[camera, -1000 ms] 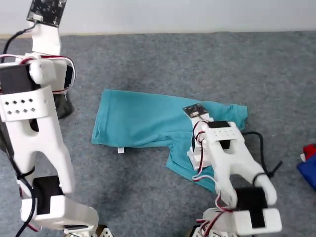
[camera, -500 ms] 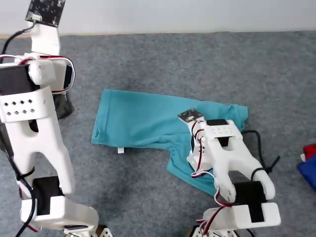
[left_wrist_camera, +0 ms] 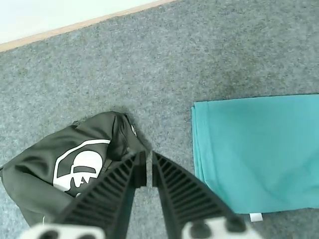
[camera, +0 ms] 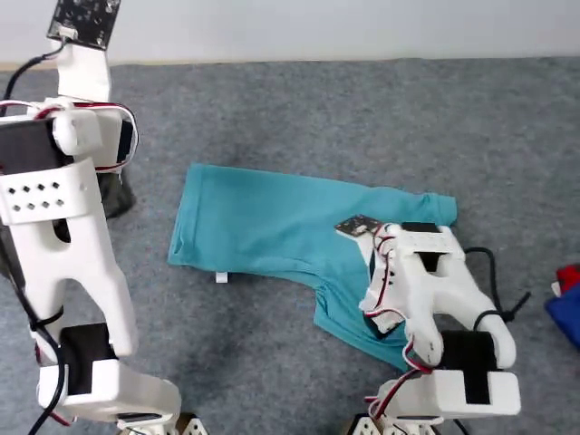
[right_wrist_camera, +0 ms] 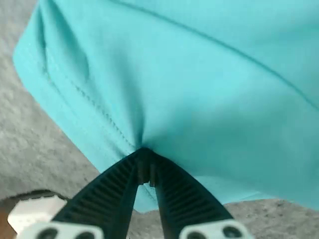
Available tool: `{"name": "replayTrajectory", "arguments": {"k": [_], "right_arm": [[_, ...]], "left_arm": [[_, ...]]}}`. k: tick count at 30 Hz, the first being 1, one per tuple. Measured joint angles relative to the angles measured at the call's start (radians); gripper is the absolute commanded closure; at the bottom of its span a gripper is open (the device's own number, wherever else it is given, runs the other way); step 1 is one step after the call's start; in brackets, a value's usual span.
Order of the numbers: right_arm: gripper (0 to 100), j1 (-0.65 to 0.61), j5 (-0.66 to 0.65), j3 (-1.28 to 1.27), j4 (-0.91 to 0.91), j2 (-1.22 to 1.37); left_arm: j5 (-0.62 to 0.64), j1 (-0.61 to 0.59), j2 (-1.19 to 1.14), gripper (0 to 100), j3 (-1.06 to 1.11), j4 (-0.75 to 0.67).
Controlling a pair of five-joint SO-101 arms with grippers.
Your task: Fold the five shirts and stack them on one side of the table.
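Note:
A teal shirt [camera: 272, 227] lies partly folded in the middle of the grey carpeted table. My right gripper [right_wrist_camera: 145, 172] is shut on a pinch of the teal shirt [right_wrist_camera: 209, 89] near its hem, on the side close to the arm bases; in the high view the right arm [camera: 417, 290] stands over that part. A dark grey shirt with a white skull print [left_wrist_camera: 75, 169] lies bunched at the table's left side, seen past the left arm [camera: 118, 195]. My left gripper [left_wrist_camera: 148, 167] hangs slightly open above the carpet between the dark shirt and the teal shirt [left_wrist_camera: 259, 149], holding nothing.
Red and blue cloth [camera: 566, 299] shows at the right edge of the table. A pale wall edge [camera: 317, 36] bounds the far side. Bare carpet [camera: 362, 118] stretches beyond the teal shirt.
My right arm has shifted right and toward the bases, dragging the teal shirt's near flap with it. The left arm has stayed put.

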State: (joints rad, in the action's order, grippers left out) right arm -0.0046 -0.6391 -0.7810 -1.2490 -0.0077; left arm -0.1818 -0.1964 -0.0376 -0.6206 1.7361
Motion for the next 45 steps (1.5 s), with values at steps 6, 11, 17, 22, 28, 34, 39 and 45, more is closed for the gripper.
{"name": "replayTrajectory", "arguments": {"k": [6,11,17,22,28,34,39,45], "right_arm": [[98.8,0.032,-0.038,-0.025,-0.002,-0.011],[98.8,0.037,-0.008,-0.040,-0.006,-0.101],[98.6,0.002,0.014,-0.040,-0.057,-0.319],[91.2,-0.083,0.032,-0.040,-0.146,-0.493],[82.6,-0.094,0.109,-0.040,-0.238,-0.723],[82.7,-0.008,0.207,0.029,-0.310,-0.971],[82.7,0.137,0.272,0.031,-0.310,-1.151],[92.0,0.284,0.327,0.031,-0.310,-1.313]], "left_arm": [[0.000,0.000,0.000,96,0.000,0.000],[0.000,0.000,0.000,96,0.000,0.000],[0.000,0.000,0.000,96,0.000,0.000],[0.000,0.000,0.000,96,0.000,0.000],[0.000,0.025,0.000,96,0.000,0.000],[0.000,0.143,0.000,96,0.028,0.000],[0.000,0.295,0.000,96,0.153,0.000],[0.000,0.483,0.000,96,0.276,0.000]]}}
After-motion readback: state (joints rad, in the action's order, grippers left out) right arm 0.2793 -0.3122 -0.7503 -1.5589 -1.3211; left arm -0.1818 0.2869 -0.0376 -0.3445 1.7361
